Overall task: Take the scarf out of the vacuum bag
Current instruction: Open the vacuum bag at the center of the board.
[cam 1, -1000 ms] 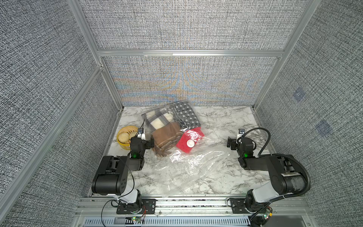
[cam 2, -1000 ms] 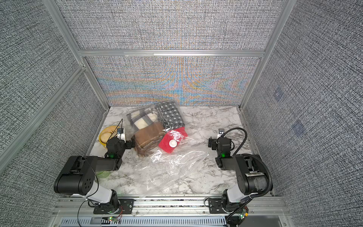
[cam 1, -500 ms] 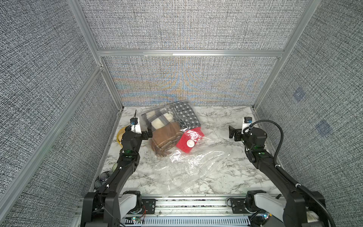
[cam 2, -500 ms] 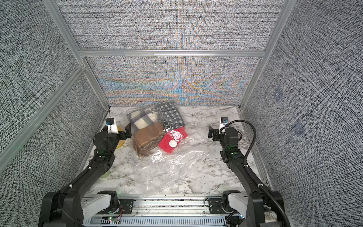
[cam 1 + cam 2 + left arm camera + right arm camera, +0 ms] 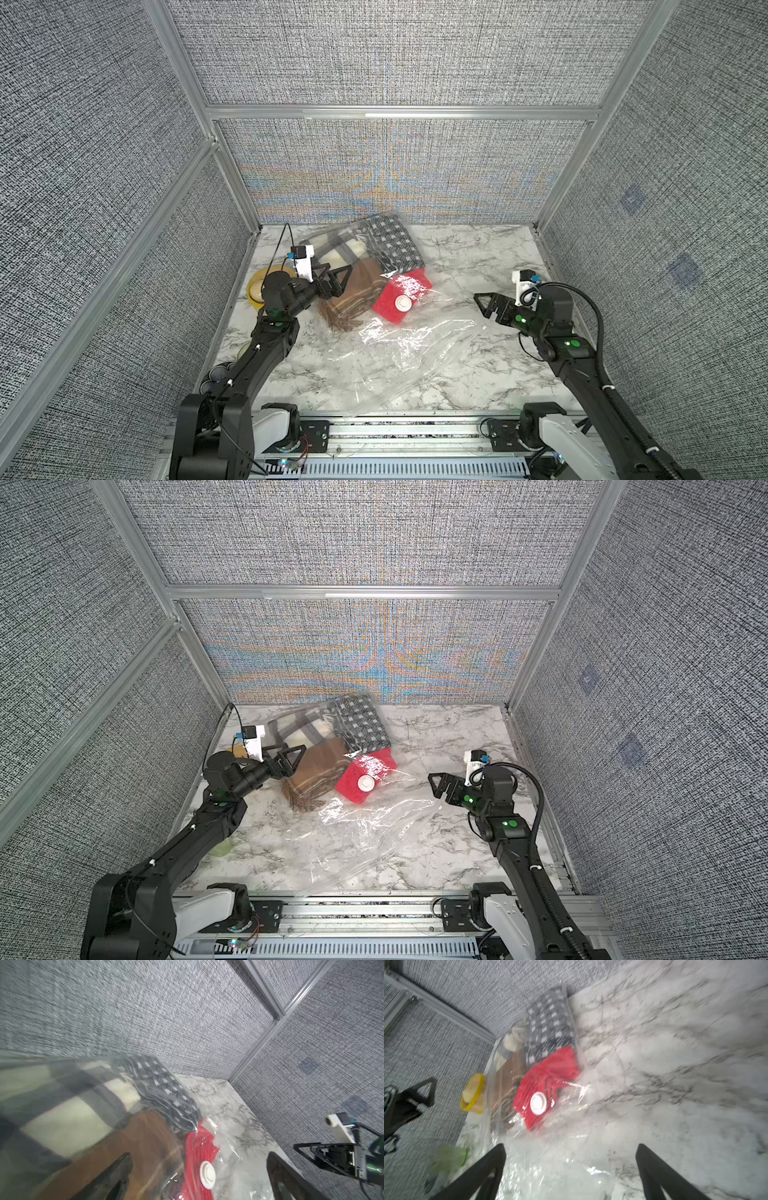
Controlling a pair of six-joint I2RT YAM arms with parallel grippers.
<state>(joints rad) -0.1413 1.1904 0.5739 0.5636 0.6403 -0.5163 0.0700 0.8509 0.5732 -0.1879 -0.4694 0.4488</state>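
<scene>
So the vacuum bag is one big sheet of clear, crinkly plastic, all glare where the light catches the wrinkles. It lies slantwise on the marble-look table. The stuffed end sits near the back left corner, and the flat, empty end runs down to the middle of the front edge. There's one small round white valve cap on top, and it shows plainly in both top views.

Inside I count four scarves, all bunched in that stuffed end as soft folded lumps under the plastic:
- A red knit scarf, ribbed, sits right under the cap.
- A brown fringed scarf lies just beside it, toward the left edge.
- A plaid scarf, cream with grey bands, sits behind the brown one.
- A dark grey scarf with rows of little white squares sits behind the red one.

The last two are nearest the back edge.

My left gripper is spread wide with nothing in it, well above the brown part of the bag. The left wrist view is blurry, but my fingers don't touch the plastic. My right gripper is also wide open and empty, hanging near the right edge, apart from the bag.

Other bits: one yellow-rimmed round thing sits at the left edge, and one pale green cup sits further toward the front along that same edge.
</scene>
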